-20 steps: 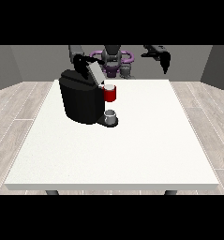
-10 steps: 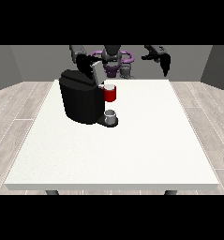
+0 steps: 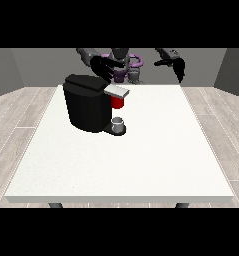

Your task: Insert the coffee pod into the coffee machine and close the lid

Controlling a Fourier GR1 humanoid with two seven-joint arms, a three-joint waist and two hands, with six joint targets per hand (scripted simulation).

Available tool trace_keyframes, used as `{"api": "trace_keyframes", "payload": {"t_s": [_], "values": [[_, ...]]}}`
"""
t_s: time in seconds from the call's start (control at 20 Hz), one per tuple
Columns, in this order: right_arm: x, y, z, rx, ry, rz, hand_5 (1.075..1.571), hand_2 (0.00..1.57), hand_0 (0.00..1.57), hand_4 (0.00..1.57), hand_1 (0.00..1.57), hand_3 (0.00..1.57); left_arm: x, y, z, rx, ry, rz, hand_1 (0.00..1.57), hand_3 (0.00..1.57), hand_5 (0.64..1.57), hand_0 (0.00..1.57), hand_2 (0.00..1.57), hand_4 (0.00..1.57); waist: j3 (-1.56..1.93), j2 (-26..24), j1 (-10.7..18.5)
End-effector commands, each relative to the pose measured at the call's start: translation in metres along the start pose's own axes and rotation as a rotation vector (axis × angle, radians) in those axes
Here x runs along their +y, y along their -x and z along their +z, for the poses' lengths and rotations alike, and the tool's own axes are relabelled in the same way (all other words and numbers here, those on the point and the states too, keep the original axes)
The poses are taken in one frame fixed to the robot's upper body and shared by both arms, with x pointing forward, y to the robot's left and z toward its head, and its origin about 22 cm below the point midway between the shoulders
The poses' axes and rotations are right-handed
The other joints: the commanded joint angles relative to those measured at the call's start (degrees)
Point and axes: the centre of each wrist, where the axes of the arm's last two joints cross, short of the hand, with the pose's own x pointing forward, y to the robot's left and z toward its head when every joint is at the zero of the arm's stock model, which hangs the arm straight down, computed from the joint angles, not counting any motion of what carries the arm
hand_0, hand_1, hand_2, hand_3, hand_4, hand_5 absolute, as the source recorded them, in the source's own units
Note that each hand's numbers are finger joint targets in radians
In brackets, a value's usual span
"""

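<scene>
Since the earlier frame the lid [image 3: 115, 90] lies lowered over the coffee machine [image 3: 89, 104] on the surface [image 3: 141, 150], the hand at the view's left [image 3: 102, 68] released above it, apparently to press it shut; the hand at the view's right [image 3: 173, 64] hangs released well clear; no pod shows.

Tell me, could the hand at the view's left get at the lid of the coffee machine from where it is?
Probably yes. That hand hangs just above and behind the coffee machine, close to its grey lid, and nothing shows between them. The other hand is off at the view's right, out of the way.
</scene>
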Motion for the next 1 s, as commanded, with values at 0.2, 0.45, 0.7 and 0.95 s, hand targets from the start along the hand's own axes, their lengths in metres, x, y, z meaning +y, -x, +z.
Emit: {"api": "trace_keyframes", "payload": {"t_s": [0.2, 0.45, 0.7, 0.95], "values": [[0.026, -0.038, -0.023, -0.069, -0.031, 0.056, 1.571, 0.0, 0.0, 0.14, 0.0, 0.0, -0.008, 0.002, -0.01, -0.021, -0.008, 0.017, 0.0, 0.0, 1.571, 0.0, 0.0, 0.17, -0.05, 1.1, 0.0], [0.021, 0.003, -0.001, -0.075, -0.082, 0.02, 1.571, 0.0, 0.0, 0.03, 0.0, 0.0, -0.007, -0.007, -0.001, -0.025, 0.022, 0.01, 0.0, 0.0, 1.571, 0.0, 0.0, 0.12, -0.02, -2.3, -0.1], [0.061, 0.016, 0.024, -0.143, -0.143, -0.112, 1.571, 0.0, 0.0, 0.35, 0.0, 0.0, -0.007, 0.015, 0.009, -0.022, -0.019, 0.02, 0.0, 0.0, 1.571, 0.0, 0.0, 0.17, -0.03, -4.6, -2.3], [0.08, 0.06, 0.082, -0.006, -0.106, -0.249, 1.571, 0.0, 0.0, 0.25, 0.0, 0.0, -0.008, 0.045, 0.034, 0.033, -0.052, 0.033, 0.0, 0.0, 1.571, 0.0, 0.0, 0.19, -0.03, -9.8, -6.2]]}}
